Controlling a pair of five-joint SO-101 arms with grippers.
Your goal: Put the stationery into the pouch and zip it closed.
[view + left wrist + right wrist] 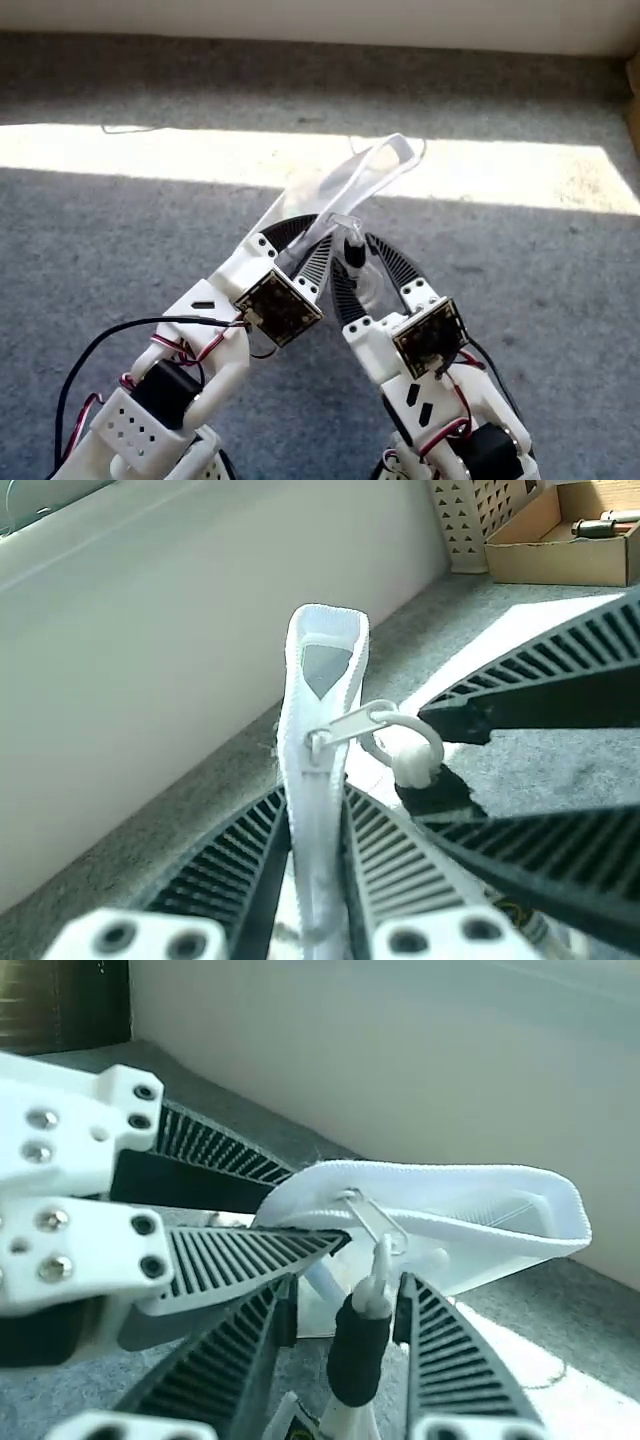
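The clear pouch [340,185] with a white zipper band [322,680] is held up off the carpet, tilted away from the arms. My left gripper [322,230] is shut on its near end, and the zipper edge runs between the fingers [250,870]. The metal zipper pull [350,725] carries a white cord with a bead [415,765] and a black sleeve [358,1355]. My right gripper [355,250] is open and straddles that cord just beside the left gripper. One finger [440,1360] rests near the sleeve, while the other stands a little off. I cannot tell what is inside the pouch.
Grey carpet [120,250] covers the floor, crossed by a bright sunlit strip [150,150] behind the pouch. A pale wall [150,630] stands close behind. A cardboard box [560,540] and a perforated bin [480,520] sit far off to the side.
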